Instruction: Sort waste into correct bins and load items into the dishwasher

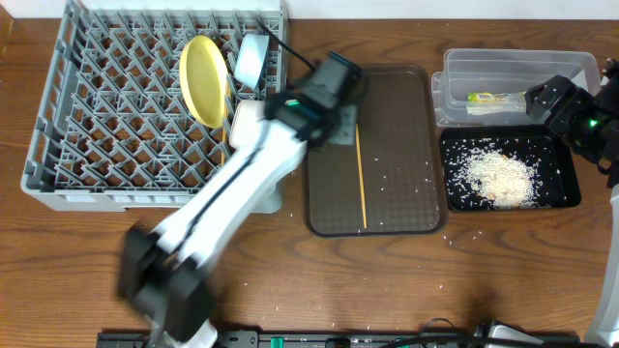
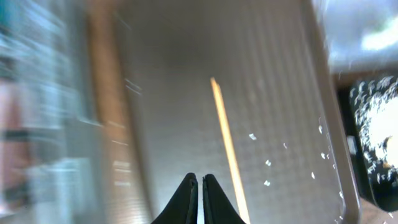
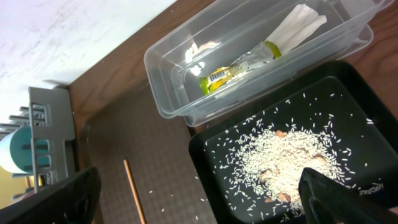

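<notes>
Left gripper (image 2: 199, 190): the fingers are pressed together with nothing between them. They hover over the brown serving tray (image 1: 406, 208), just left of the single wooden chopstick (image 1: 361, 179). The chopstick lies flat, left of the tray's centre line, running from the near edge toward the far edge. Loose grains dot the tray's right half. The left wrist view is motion-blurred.

Right gripper (image 3: 199, 193): the fingers stand wide apart and hold nothing. They hang above the black tray (image 1: 566, 198), which holds a heap of rice scraps (image 1: 498, 174).

The clear tub (image 1: 513, 66) touches the black tray's far edge, at the far right corner of the tabletop (image 1: 435, 290). The yellow-green wrapper (image 1: 491, 98) and its white paper lie inside it.

The grey dish rack (image 1: 97, 145) occupies the far left corner. The yellow plate (image 1: 205, 79) stands on edge near its right side, with the pale blue bowl (image 1: 251, 60) just beside it.
</notes>
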{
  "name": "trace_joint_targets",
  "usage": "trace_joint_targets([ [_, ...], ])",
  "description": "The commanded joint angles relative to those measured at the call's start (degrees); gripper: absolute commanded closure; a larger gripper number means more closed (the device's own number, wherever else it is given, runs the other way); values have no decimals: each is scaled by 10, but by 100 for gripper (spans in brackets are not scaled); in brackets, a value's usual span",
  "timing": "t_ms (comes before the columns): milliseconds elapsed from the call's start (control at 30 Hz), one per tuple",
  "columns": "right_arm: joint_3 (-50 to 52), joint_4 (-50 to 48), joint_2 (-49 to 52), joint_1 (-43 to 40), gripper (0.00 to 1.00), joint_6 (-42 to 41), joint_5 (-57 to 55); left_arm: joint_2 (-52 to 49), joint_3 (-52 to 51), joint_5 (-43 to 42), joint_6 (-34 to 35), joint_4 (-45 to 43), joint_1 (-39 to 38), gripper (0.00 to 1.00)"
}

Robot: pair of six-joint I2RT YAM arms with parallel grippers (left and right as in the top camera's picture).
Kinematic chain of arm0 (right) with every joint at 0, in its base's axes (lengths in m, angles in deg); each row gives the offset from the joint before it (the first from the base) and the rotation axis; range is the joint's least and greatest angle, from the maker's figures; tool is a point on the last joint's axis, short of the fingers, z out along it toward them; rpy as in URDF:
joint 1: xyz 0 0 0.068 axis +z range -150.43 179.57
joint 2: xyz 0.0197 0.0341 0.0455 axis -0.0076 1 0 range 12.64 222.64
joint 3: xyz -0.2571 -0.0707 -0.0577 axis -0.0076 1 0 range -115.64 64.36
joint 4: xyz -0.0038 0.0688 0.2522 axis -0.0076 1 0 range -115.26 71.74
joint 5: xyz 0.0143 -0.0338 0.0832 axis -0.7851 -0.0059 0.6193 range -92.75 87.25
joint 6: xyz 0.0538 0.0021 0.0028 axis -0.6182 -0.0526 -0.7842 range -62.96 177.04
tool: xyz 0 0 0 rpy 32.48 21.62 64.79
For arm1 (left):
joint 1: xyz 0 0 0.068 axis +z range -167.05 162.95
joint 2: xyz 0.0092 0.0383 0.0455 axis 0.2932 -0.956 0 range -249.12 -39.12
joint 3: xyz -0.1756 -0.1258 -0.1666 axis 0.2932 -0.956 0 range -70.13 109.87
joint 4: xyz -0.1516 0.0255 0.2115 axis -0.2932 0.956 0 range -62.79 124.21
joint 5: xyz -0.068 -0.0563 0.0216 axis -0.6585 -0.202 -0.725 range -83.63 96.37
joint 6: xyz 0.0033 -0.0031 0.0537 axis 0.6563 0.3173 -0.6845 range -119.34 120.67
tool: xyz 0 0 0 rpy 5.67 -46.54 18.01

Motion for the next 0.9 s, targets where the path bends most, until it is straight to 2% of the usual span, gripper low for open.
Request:
trace_joint_targets([
  [0,-9,-1,1,-1,1,-3,0,74,4,155,-87,24,33,93],
  [133,-9,-1,1,-1,1,-3,0,105,4,185,-176,34,78,93],
  [233,-9,-1,1,-1,1,-3,0,100,-3,142,-155,43,97,93],
  [333,-9,-1,1,-1,1,-3,0,92,-14,101,-100,44,88,92],
  [367,-9,-1,1,-1,1,-3,0,85,-19,87,-61,43,78,89],
  [500,-9,-1,1,-1,1,-3,0,43,-23,59,16,43,31,70],
  [800,-9,-1,1,-1,1,-3,0,-113,-23,55,163,34,-51,69],
  [867,-9,-1,1,-1,1,-3,0,-145,-23,45,175,27,-59,69],
])
